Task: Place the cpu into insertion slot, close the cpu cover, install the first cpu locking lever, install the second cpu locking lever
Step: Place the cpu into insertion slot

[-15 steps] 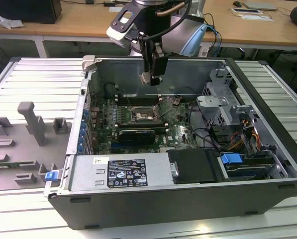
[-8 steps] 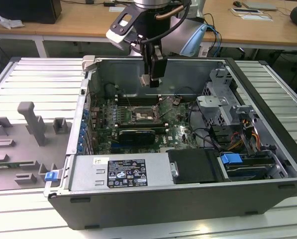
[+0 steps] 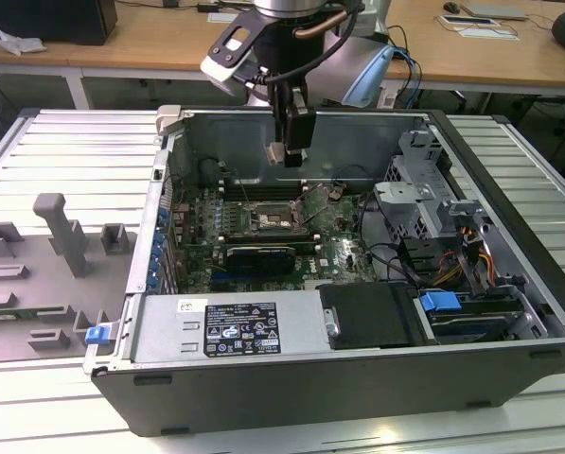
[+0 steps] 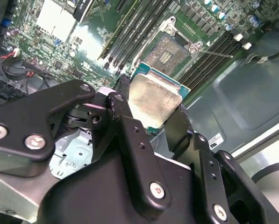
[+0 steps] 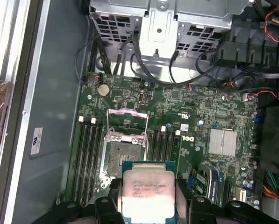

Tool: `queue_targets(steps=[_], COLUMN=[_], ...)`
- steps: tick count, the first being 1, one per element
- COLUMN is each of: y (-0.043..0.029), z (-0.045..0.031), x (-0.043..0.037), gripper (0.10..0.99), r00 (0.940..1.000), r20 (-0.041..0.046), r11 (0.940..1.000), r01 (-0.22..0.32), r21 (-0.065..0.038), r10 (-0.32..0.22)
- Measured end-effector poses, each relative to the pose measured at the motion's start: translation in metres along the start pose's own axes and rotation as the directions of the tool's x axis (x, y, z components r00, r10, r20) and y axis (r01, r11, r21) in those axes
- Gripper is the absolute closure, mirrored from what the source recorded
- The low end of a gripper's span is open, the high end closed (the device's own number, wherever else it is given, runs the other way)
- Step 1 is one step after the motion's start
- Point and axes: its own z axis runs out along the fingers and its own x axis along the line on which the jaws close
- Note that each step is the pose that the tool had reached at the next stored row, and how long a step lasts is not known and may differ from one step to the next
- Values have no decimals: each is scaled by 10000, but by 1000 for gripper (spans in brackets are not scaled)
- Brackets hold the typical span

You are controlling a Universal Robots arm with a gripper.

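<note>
My gripper [image 3: 288,154] hangs inside the open computer case [image 3: 509,312], shut on the cpu [image 3: 276,151], a flat square chip with a pale metal top. In both wrist views the chip [image 4: 155,100] [image 5: 146,191] sits between the black fingers [image 4: 125,107], one on each side. The insertion slot [image 5: 123,156] [image 4: 167,53] [image 3: 274,218] lies bare on the green motherboard, below the chip and apart from it. At the slot's far edge the cpu cover [image 5: 126,123] stands lifted open. A thin metal lever [image 4: 214,52] sticks out beside the socket.
Long black memory slots [image 5: 88,158] flank the socket on both sides. A black expansion card [image 3: 258,253] lies in front of it. A metal drive cage [image 3: 419,189] with cables stands at the exterior view's right. A grey fixture [image 3: 64,236] sits outside the case at the left.
</note>
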Motion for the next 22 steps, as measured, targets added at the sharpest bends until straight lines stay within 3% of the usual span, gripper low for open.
queue_targets(steps=[9,22], y=[0,-4], z=[4,48], x=[0,-1], gripper=[545,545], r00=[9972,9971], r20=[82,82], r11=[9972,9972], r01=[-748,-751], r21=[-10,-10], r10=[748,751])
